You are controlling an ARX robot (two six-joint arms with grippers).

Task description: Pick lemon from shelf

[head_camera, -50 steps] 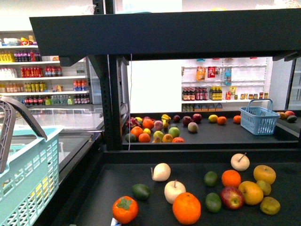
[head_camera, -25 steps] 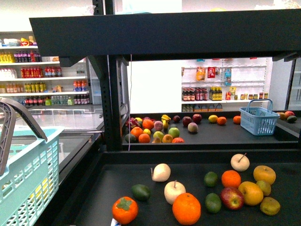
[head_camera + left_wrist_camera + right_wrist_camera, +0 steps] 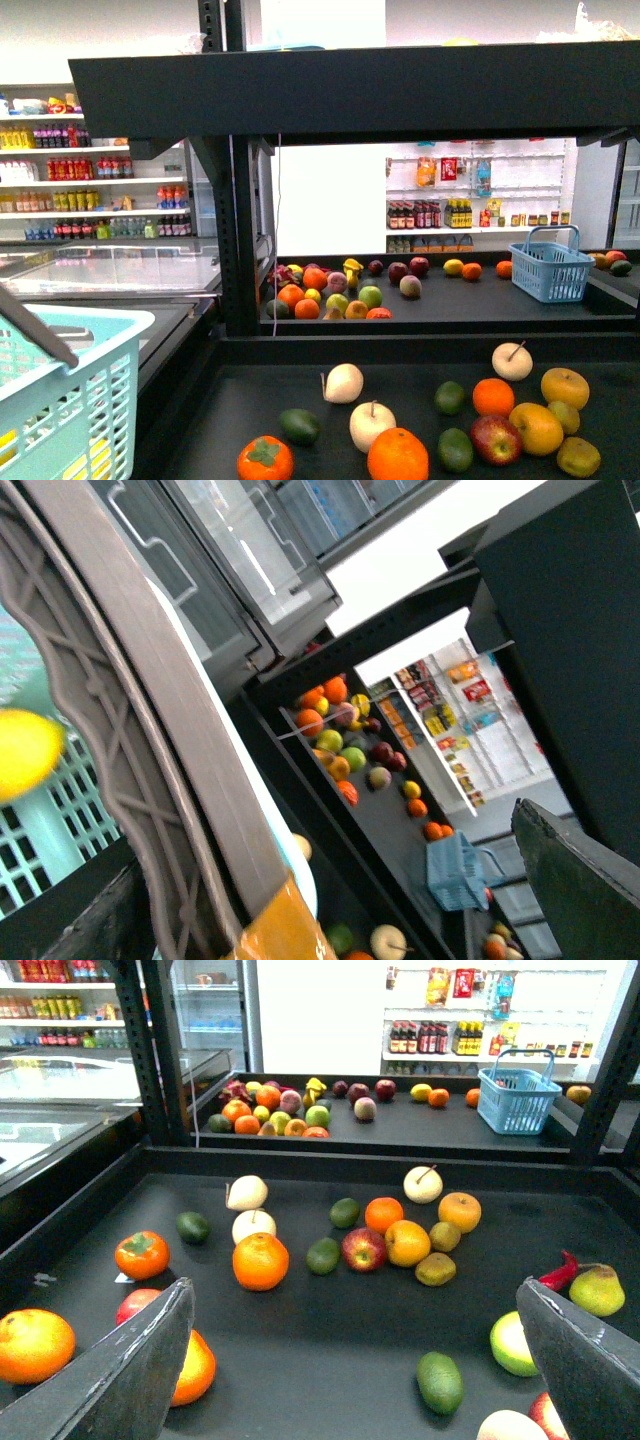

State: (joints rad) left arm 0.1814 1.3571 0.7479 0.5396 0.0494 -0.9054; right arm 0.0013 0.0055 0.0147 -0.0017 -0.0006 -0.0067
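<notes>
The lemon [image 3: 25, 752] is a bright yellow blur inside the pale teal basket [image 3: 60, 830], seen in the left wrist view. My left gripper [image 3: 320, 865] is open, and the basket's grey handle [image 3: 150, 710] runs between its fingers. The shelf [image 3: 350, 85] is a black tiered stand, and its dark tray [image 3: 330, 1320] carries loose fruit. My right gripper [image 3: 355, 1290] hangs open low over that tray with nothing between its fingers. Neither gripper shows in the front view.
On the tray lie oranges [image 3: 260, 1260], a red apple [image 3: 364, 1248], a green avocado [image 3: 439, 1381] and yellow-orange fruits [image 3: 408, 1242]. A black post [image 3: 238, 230] stands at the left. A blue basket [image 3: 549, 268] sits on the far tray. Drink shelves [image 3: 100, 180] lie behind.
The teal basket and its handle have dropped lower at the left of the front view. The whole scene has also shifted slightly down in the picture.
</notes>
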